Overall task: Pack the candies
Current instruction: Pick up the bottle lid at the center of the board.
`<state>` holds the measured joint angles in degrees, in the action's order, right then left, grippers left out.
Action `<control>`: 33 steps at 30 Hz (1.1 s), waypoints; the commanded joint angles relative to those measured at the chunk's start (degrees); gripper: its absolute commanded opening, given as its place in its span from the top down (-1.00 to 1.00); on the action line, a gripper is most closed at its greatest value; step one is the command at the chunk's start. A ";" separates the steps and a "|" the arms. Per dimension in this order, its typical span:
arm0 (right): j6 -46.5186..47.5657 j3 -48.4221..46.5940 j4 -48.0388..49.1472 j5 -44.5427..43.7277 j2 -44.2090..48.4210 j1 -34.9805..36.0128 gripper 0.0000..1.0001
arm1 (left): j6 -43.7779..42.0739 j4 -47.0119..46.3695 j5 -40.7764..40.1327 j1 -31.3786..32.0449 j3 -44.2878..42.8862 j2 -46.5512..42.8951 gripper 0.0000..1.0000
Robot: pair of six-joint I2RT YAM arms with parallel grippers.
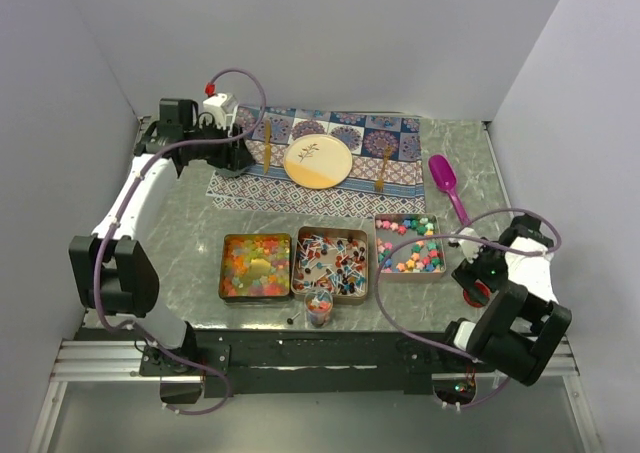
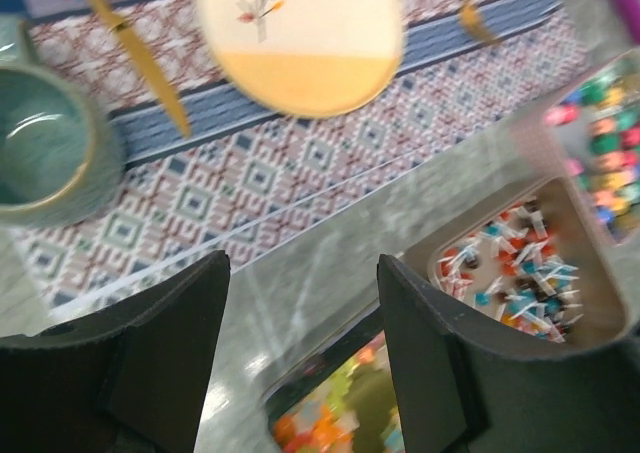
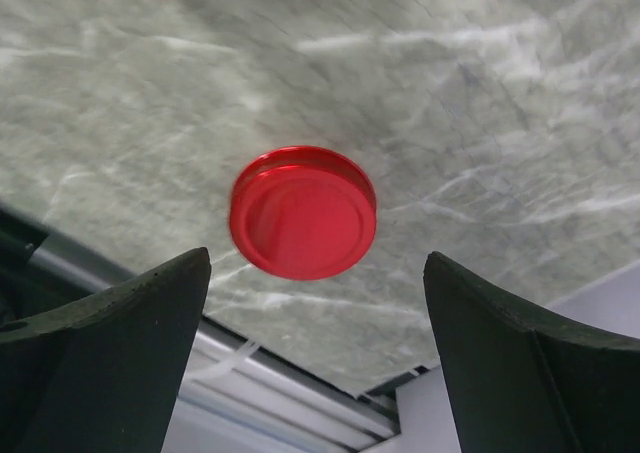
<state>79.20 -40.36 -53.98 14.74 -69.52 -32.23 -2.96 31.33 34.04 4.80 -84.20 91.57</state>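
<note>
The candies lie in three open tins. Orange-yellow-red gummies (image 1: 255,266) fill the left tin, red-blue-white wrapped pieces (image 1: 331,261) the middle one, and pastel star-like pieces (image 1: 410,246) the right one. A small clear jar (image 1: 319,308) holding a few candies stands in front of the middle tin. My left gripper (image 1: 235,151) hovers open and empty over the placemat at the back left. From the left wrist, the left gripper (image 2: 303,268) looks toward the wrapped pieces (image 2: 525,273) and blurred gummies (image 2: 345,418). My right gripper (image 3: 318,273) stands open over a round red lid (image 3: 303,211) lying flat on the table.
A patterned placemat (image 1: 330,188) carries a cream plate (image 1: 318,161), gold cutlery (image 1: 267,143) and a green cup (image 2: 40,153). A purple scoop (image 1: 445,181) lies at the back right. The red lid (image 1: 481,294) sits near the table's front right edge (image 3: 300,368).
</note>
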 commanded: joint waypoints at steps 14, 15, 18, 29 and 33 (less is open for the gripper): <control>3.16 4.24 5.37 4.94 -3.61 -3.98 -0.80 | -10.22 9.36 -11.72 0.65 -7.73 5.73 -0.34; 3.07 4.06 5.46 4.94 -3.70 -3.98 -0.78 | -10.05 9.01 -11.80 0.83 -7.29 5.64 -0.33; 3.59 3.45 5.63 4.07 -3.79 -3.98 -0.58 | -9.70 8.49 -11.63 0.92 -7.03 5.55 -0.34; 3.42 -11.03 -8.67 9.86 3.94 -3.55 -0.23 | -7.41 3.84 -7.86 0.39 -5.62 5.46 -0.34; 0.09 -23.69 -17.73 15.13 5.79 2.68 -0.25 | -3.56 -2.05 -5.40 -0.58 -2.55 3.54 -0.34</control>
<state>81.82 -53.21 -61.69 22.68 -67.26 -34.92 -10.39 36.58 24.56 5.17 -89.43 98.19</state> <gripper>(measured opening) 0.700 0.668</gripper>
